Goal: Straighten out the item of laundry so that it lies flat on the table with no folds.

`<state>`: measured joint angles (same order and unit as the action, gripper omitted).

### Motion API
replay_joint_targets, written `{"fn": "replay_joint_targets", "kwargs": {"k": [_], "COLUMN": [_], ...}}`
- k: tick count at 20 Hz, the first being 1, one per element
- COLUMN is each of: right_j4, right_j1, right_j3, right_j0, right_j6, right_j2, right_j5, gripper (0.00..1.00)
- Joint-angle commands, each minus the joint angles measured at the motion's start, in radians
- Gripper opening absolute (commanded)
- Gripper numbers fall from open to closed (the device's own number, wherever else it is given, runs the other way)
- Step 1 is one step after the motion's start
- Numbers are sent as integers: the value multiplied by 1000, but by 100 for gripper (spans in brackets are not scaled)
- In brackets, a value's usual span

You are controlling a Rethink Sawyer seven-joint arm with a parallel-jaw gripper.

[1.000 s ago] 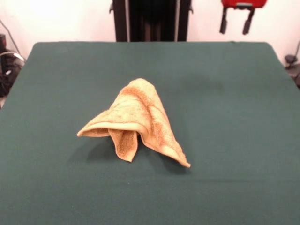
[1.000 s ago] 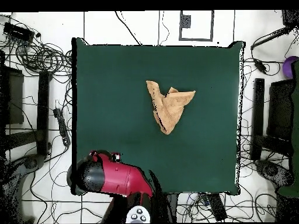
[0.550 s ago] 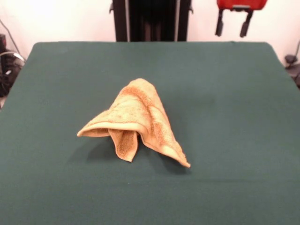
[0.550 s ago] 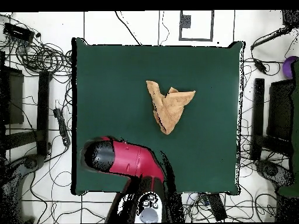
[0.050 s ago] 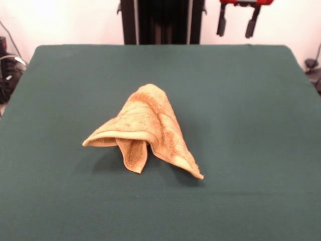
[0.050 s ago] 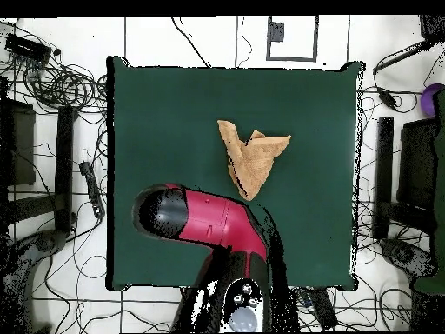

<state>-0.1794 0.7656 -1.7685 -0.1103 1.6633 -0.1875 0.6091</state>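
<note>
The item of laundry (image 5: 145, 125) is a golden-tan towel, crumpled into a peaked heap with folded flaps, near the middle of the dark green table (image 5: 251, 100). In the overhead view the towel (image 6: 250, 156) lies as a bunched, folded shape, a little right of the centre of the table (image 6: 156, 122). My gripper (image 5: 235, 22) hangs high at the top edge of the front view, far behind and above the towel. It is open, with nothing between its two black fingers. In the overhead view my red arm (image 6: 213, 224) reaches over the table's lower edge, just short of the towel.
Tangled cables (image 6: 52, 78) and black equipment (image 6: 65, 165) line the floor to the left of the table. More black gear (image 6: 417, 165) stands along the right side.
In the front view the gripper has slid left along the top edge and risen slightly. In the overhead view the arm has swung further over the table toward the towel. The towel has not moved.
</note>
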Motion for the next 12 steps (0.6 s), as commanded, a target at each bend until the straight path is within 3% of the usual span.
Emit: {"fn": "replay_joint_targets", "kwargs": {"k": [1, 5, 12], "right_j4": [50, 85, 82], "right_j1": [-15, -13, -35], "right_j3": [76, 96, 28], "right_j0": [16, 40, 102], "right_j6": [76, 51, 51], "right_j2": [63, 55, 111], "right_j5": [87, 76, -8], "gripper": [100, 100, 100]}}
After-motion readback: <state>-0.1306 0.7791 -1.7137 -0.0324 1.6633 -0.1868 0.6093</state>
